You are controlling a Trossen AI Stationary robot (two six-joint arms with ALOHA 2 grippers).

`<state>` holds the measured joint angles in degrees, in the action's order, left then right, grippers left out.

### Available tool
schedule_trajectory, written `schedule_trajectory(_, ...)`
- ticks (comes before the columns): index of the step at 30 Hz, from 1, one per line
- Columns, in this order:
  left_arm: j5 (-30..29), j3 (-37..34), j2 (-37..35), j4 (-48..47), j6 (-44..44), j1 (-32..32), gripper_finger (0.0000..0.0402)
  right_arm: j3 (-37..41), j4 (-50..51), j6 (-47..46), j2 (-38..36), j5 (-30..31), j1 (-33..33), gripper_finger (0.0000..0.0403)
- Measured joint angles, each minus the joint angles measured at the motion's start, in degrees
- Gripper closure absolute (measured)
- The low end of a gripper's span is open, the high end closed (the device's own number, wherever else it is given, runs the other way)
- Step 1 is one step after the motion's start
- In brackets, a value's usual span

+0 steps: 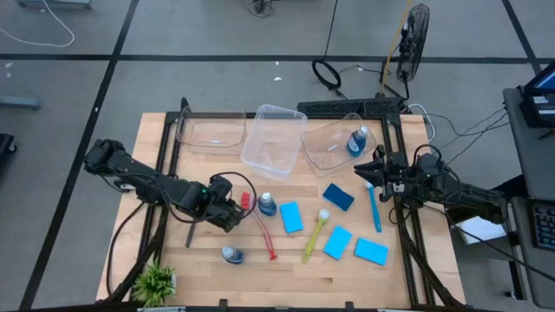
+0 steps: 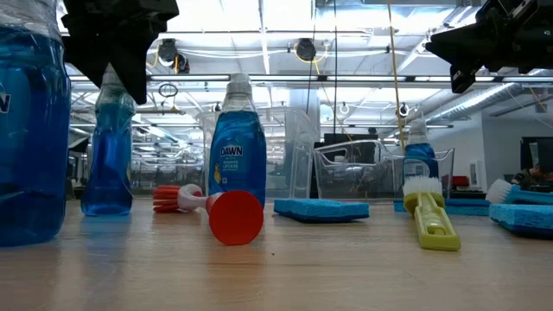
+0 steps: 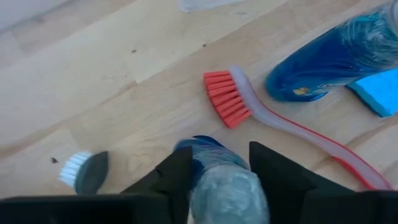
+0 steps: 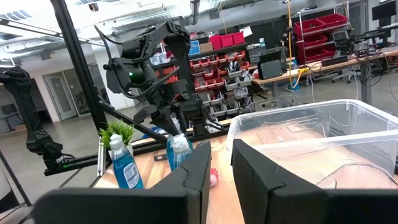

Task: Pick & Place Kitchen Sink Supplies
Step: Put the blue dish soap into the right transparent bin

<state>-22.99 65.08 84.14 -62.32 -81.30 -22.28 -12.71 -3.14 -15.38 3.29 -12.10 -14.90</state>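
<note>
High view table [image 1: 408, 277]: wood top, 3 clear bins [image 1: 275, 139] in a row along the back edge, plant [image 1: 156, 282] at the front left corner.
Left gripper [image 1: 232, 211]: left half of the table, over the mid depth, down on bottle 1 [image 3: 227, 186].
Left jaws: 1 finger each side of bottle 1's top, close against it; cannot tell if clamped yet.
Right gripper [image 1: 375, 169]: near the right edge, just beside the right-hand bin, over the head end of the blue brush [image 1: 375, 208].
Right jaws: narrow gap, nothing between them.
Bottle 2 [image 1: 267, 204]: upright, centre of the table, just beside a sponge [image 1: 290, 217].
Bottle 3 [image 1: 232, 255]: nearer the front edge, left of centre.
Bottle 4 [image 1: 357, 140]: inside the right-hand bin.
Other 3 sponges: 1 darker [image 1: 338, 197] right of centre, 2 [image 1: 337, 243] [image 1: 371, 251] toward the front right.
Red brush [image 1: 260, 227]: flat on the table, bristle head near the left gripper, handle running toward the front edge.
Yellow brush [image 1: 314, 236]: flat, between the sponges.
Grey brush [image 3: 84, 172]: head on the table close to the left gripper.
</note>
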Motion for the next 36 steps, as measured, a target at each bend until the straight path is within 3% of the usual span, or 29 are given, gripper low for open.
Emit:
schedule_trajectory(2,-0.06,0.0,-0.09,0.11,0.11,0.0,0.0269,0.0,0.0,0.0,-0.02,0.0,0.0,0.0348)
schedule_trajectory(26,-2.82,-0.02,0.0,1.39,0.71,0.0,0.0271,0.0,0.0,-0.39,0.0,0.0,0.0,0.0348)
schedule_trajectory(36,-3.06,1.34,-2.01,0.97,5.8,0.21,0.0272,0.0,-0.04,-0.42,-0.02,0.0,0.0,0.0348)
